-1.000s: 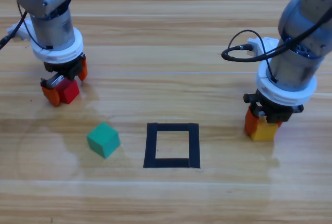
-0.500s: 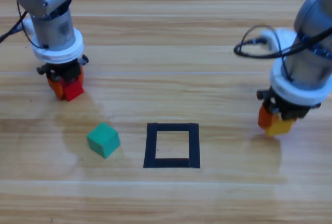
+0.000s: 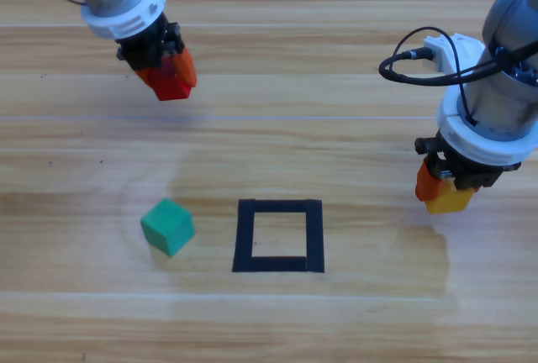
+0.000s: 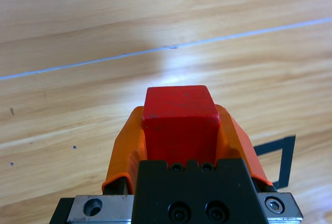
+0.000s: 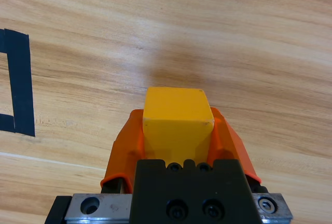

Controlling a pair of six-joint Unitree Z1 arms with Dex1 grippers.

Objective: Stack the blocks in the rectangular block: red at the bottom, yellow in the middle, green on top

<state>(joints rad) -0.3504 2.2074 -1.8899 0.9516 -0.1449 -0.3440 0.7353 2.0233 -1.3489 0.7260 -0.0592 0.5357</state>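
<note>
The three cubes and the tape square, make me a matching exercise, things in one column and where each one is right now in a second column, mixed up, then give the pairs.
Things:
1. red cube
2. yellow cube
3. green cube
4. black tape square

Places or states:
A. lying loose on the table, left of the tape outline
B. clamped in the right gripper, to the right of the outline
C. nothing inside it
D. clamped in the left gripper, near the upper left of the high view

Pairs: 1-D, 2-B, 3-A, 4-C
</note>
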